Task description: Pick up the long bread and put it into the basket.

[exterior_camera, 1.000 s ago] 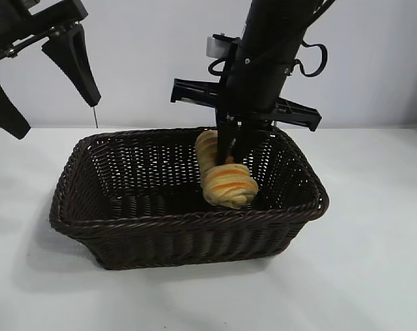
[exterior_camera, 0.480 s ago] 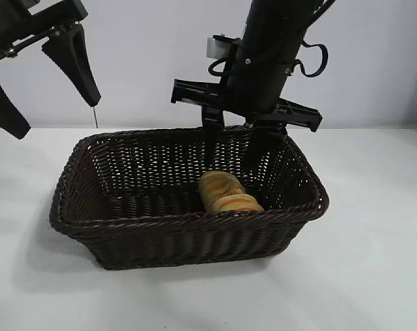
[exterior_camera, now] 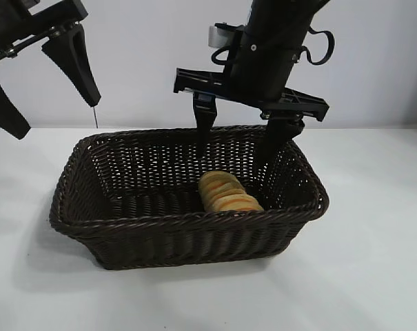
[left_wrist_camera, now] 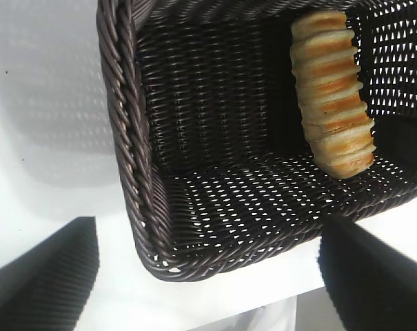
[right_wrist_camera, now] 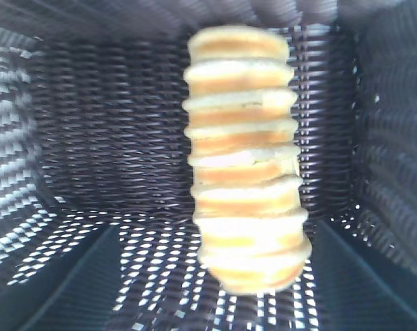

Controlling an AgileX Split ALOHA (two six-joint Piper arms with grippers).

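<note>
Exterior view, left to right. Left gripper (exterior_camera: 46,86): raised above and outside the basket's left end, fingers wide apart, holding nothing. Basket (exterior_camera: 91,224): on the white table (exterior_camera: 373,276). Bread (exterior_camera: 227,193): lying free on the basket floor, right of centre. Right gripper (exterior_camera: 239,138): directly above the bread, fingers spread apart, clear of it

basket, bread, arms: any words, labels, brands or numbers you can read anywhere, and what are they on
None: no view shows any readable text.
The basket is plain dark wicker, no tag or label.
The long bread lying inside it bears only baked stripes.
The right gripper above the bread and the left gripper, off to the basket's side, are plain black with no markings showing.
The white table and the wall behind carry no sign.
</note>
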